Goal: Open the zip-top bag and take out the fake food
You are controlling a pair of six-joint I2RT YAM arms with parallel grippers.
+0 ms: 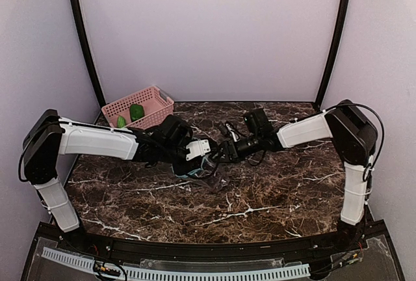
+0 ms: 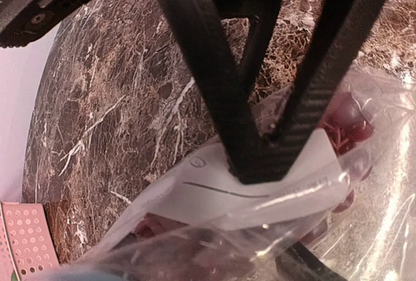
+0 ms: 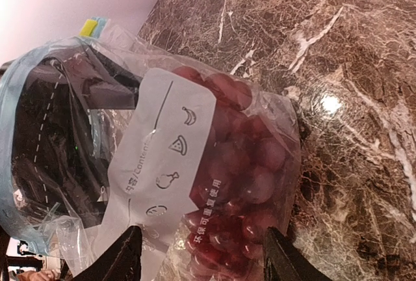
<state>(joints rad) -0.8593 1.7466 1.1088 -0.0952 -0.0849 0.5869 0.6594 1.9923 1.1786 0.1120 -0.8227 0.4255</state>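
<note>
The zip-top bag (image 1: 203,174) lies mid-table between both grippers, with its teal zip strip (image 3: 14,118) at one end. Dark red-purple grapes (image 3: 244,177) fill the other end of the pouch and also show in the left wrist view (image 2: 348,117). My left gripper (image 2: 257,167) is open over the bag's white label panel (image 2: 201,193), near the zip end. My right gripper (image 3: 201,258) is open, with a fingertip (image 3: 123,255) on each side of the grape end. A bright green piece (image 1: 136,112) lies in the pink basket.
The pink slotted basket (image 1: 156,96) stands at the back left, with a second small green piece (image 1: 121,122) in it. The two arms meet over the marble table (image 1: 260,196). Purple walls close in the back and sides.
</note>
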